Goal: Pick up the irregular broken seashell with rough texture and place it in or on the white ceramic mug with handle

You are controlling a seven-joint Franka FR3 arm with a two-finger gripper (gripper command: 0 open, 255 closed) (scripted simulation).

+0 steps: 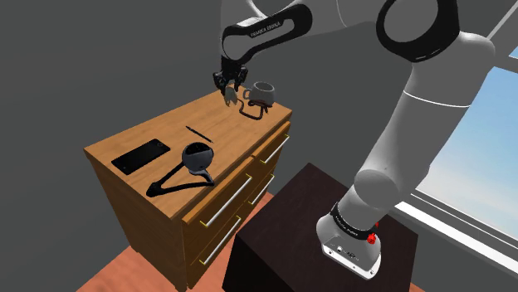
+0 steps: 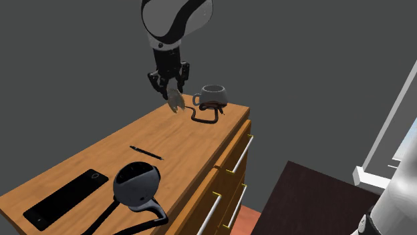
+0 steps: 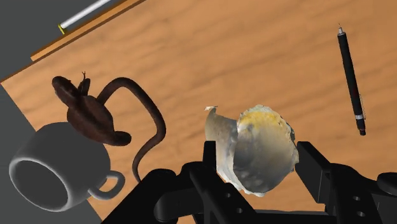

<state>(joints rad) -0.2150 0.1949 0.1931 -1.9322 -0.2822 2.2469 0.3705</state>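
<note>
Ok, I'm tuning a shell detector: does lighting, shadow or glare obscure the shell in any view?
Wrist view: the shell is brightly lit, pale against the wood, no glare. Shoulder view: it looks dim and grey beneath the tool, hard to separate. Second exterior view: also dull grey, low contrast against the grey wall.

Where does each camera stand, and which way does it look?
Shoulder view: beside the stand, looking down over the wooden dresser; shows the arm and gripper.
Second exterior view: at the dresser's phone end, looking along its top to the mug; shows the gripper.
Wrist view: on the wrist, looking down at the dresser top; shows the gripper clasping the seashell.
All share seashell and mug.
</note>
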